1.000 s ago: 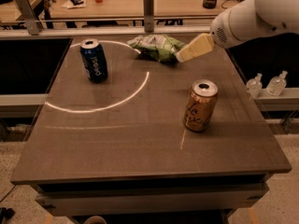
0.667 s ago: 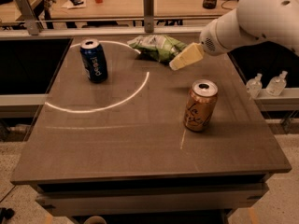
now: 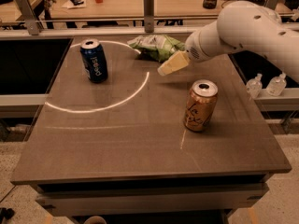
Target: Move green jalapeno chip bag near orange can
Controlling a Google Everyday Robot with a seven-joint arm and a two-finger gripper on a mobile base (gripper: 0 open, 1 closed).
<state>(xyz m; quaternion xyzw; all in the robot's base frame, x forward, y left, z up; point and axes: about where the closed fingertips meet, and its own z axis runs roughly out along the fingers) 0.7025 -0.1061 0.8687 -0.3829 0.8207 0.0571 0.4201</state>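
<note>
Hovering just beside the green jalapeno chip bag (image 3: 156, 46) at the far edge of the desk (image 3: 117, 148), your hand (image 3: 172, 64) – you cannot tell how open it is – risks shoving the slick foil off the back, away from the orange can (image 3: 201, 107).

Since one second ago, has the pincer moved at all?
Yes. The pincer has shifted left and toward the camera: it was off the right end of the green jalapeno chip bag, and now is by the bag's front right edge.
</note>
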